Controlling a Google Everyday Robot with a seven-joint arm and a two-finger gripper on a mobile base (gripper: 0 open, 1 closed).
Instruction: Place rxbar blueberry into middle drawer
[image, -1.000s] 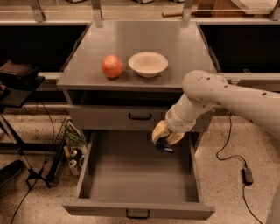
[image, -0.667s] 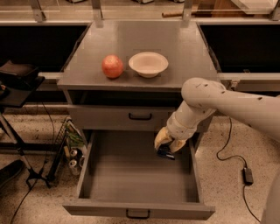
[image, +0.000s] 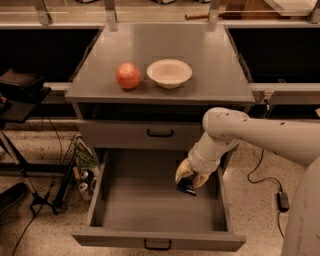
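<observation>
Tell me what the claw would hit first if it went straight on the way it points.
Likely the floor of the middle drawer, near its right side. The claw points down above it holding the rxbar blueberry, so the bar would touch first; depth is unclear.

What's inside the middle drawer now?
In the middle drawer, the gripper hangs near the right wall, fingers shut on the rxbar blueberry. Tray floor beneath them is hidden.

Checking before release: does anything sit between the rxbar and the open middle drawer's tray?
Nothing visible. The gripper holds the rxbar blueberry over the right side of the middle drawer; no object shows in the tray beneath.
</observation>
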